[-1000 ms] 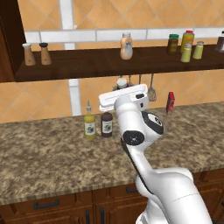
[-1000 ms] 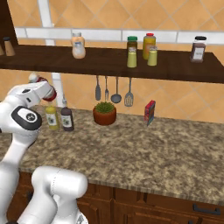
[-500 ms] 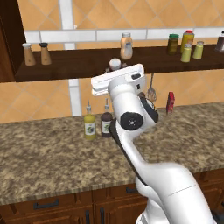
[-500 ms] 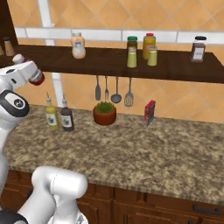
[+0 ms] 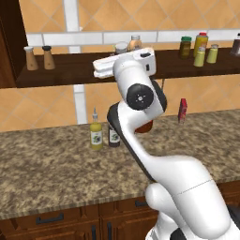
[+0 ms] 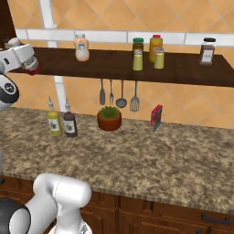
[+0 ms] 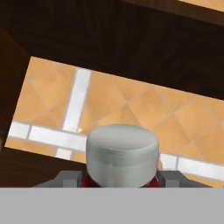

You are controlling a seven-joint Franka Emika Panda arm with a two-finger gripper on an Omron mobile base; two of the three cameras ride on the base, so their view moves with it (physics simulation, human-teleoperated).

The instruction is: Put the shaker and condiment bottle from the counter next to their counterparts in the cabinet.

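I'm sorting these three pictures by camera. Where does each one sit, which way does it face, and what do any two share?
Left base view: behind the arm's left, facing the counter and cabinet; the arm rises centre-right.
Right base view: behind the arm's right, same way; arm at left, gripper at the cabinet's left end.
Hand view: on the hand, looking along the gripper at tiled wall, the condiment bottle clamped between the fingertips.
Shared: both base views show the clear bottle.

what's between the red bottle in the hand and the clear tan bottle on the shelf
Nothing visible. The hand holds the condiment bottle at the cabinet's front edge, and the stretch of shelf between it and the clear tan-filled bottle is bare.
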